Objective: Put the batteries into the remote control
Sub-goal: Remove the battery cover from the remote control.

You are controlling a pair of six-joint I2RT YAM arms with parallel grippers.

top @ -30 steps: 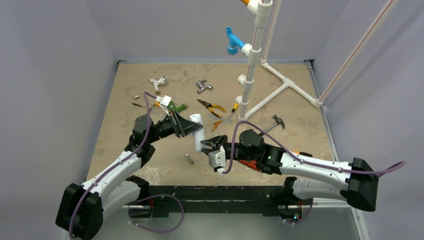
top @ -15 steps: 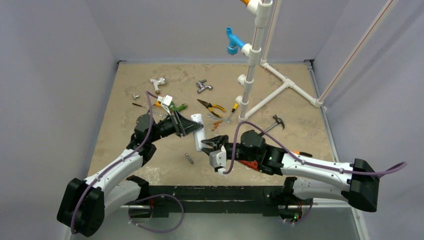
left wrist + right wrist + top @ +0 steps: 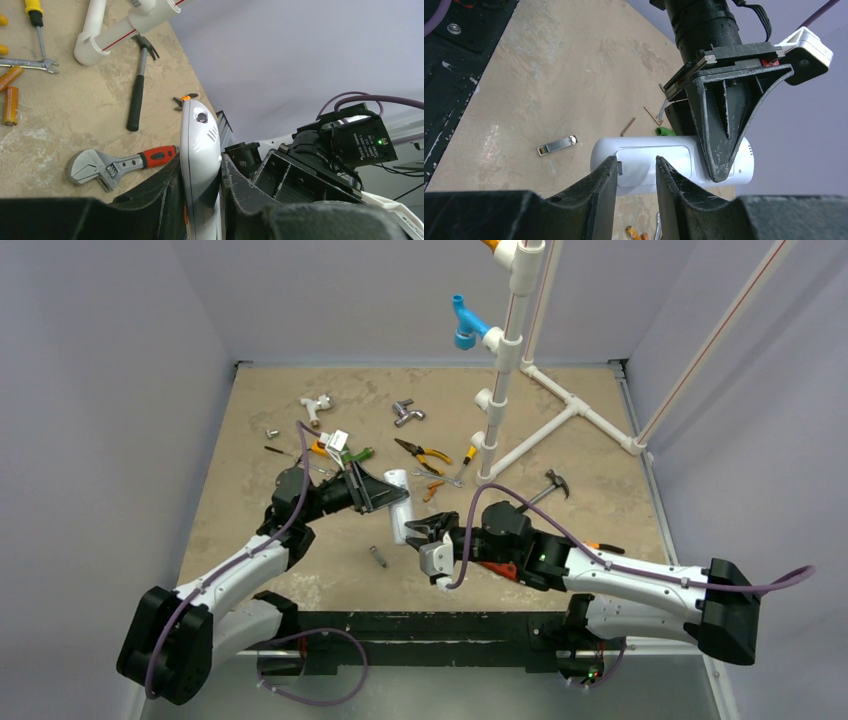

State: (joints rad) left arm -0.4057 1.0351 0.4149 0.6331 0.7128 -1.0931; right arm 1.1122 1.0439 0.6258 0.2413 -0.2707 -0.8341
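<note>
My left gripper (image 3: 383,496) is shut on the white remote control (image 3: 397,498) and holds it edge-on above the table; in the left wrist view its fingers (image 3: 172,175) clamp the remote's (image 3: 200,130) sides. My right gripper (image 3: 418,532) is open at the remote's lower end. In the right wrist view its fingertips (image 3: 610,167) rest against the remote's plain back (image 3: 674,167), astride the cover panel. Two orange batteries (image 3: 432,490) lie on the table behind the remote; they also show in the left wrist view (image 3: 10,102) and the right wrist view (image 3: 636,234).
A small silvery metal block (image 3: 378,556) lies near the front. A hammer (image 3: 548,485), a red-handled wrench (image 3: 120,162), orange-handled pliers (image 3: 422,452) and a spanner (image 3: 25,63) lie around. A white pipe frame (image 3: 500,370) stands at the back right.
My left gripper has held the remote almost still. My right gripper has stayed at the remote's lower end.
</note>
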